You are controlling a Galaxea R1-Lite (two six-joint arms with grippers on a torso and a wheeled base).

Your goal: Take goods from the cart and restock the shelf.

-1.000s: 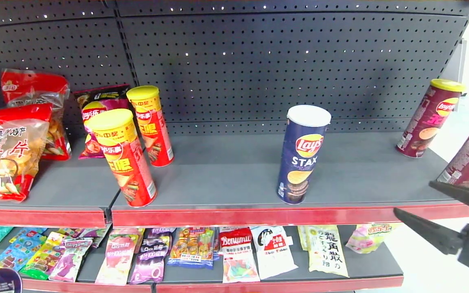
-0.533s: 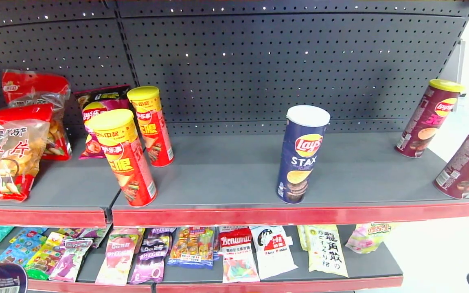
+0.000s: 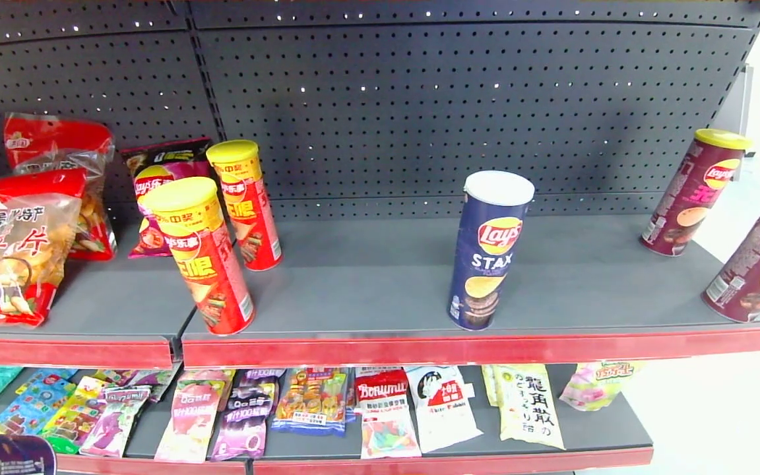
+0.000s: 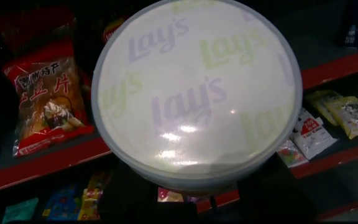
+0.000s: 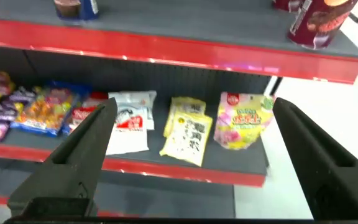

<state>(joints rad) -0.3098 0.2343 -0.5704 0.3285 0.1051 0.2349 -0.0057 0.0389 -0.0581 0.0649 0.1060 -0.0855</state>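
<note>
A dark blue chips can shows at the lower left corner of the head view. Its white lid fills most of the left wrist view, with my left gripper shut on the can and its dark fingers just below the lid. My right gripper hangs open and holds nothing, in front of the lower shelf. The upper shelf holds a blue can in the middle, two red cans at the left and two maroon cans at the right.
Snack bags stand at the upper shelf's far left. Flat candy packets line the lower shelf. Bare shelf lies between the red cans and the blue can, and between the blue can and the maroon cans. A pegboard wall backs the shelf.
My right gripper has dropped down and out of the head view's right edge. The held blue can at the lower left has barely shifted.
</note>
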